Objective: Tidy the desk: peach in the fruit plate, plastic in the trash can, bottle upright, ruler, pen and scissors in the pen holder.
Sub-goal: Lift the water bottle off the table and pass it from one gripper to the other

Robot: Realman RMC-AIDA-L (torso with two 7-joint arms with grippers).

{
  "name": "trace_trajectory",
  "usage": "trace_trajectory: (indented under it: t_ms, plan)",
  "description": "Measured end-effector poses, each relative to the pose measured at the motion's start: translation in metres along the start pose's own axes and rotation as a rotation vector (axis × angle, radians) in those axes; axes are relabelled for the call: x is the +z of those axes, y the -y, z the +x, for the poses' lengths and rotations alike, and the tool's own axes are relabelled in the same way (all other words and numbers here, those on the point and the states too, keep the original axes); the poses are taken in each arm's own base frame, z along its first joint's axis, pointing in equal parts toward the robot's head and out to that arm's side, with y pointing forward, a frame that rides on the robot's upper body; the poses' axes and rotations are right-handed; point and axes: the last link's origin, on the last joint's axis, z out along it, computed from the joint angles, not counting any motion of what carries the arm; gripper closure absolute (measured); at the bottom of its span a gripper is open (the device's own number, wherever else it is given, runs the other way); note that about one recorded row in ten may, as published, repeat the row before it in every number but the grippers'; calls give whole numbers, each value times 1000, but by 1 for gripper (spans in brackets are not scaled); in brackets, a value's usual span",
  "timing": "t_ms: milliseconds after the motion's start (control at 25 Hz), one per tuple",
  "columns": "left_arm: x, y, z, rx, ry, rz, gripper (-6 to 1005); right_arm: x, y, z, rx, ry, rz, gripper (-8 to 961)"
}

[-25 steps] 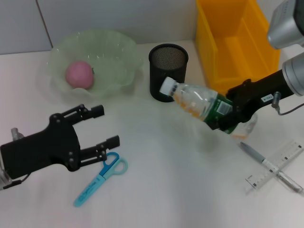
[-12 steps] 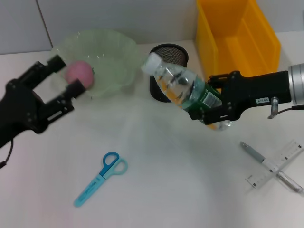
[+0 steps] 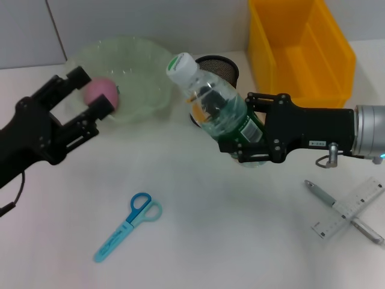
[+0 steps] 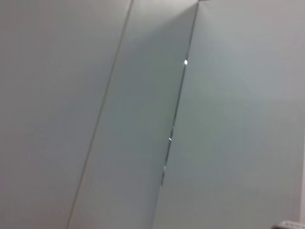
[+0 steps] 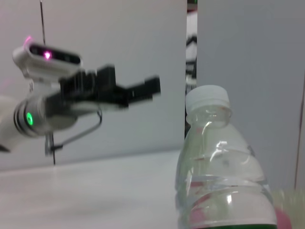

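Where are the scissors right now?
In the head view the blue scissors lie flat on the desk toward the robot's left, near the front edge, untouched, in front of the raised left hand and well apart from the pen holder.

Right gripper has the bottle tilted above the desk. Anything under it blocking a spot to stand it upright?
Nothing visible does. The right gripper holds the bottle over bare table; the pen holder sits just behind it, the scissors lie well clear.

Lab-like test desk, white tabletop [image 3: 240,241], grey panelled wall [image 3: 120,18], yellow bin [image 3: 301,48]
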Motion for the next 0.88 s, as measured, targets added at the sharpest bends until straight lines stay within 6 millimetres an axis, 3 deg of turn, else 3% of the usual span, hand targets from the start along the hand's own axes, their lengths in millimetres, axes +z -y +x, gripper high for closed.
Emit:
trace_trajectory:
  t_ms: [560, 880]
  plan:
    - [15, -3, -6, 49, 57, -76, 266, 21, -23, 2, -35, 126, -84, 179]
    - [17, -4, -8, 28, 39, -73, 278, 31, -27, 1, -33, 147, -111, 179]
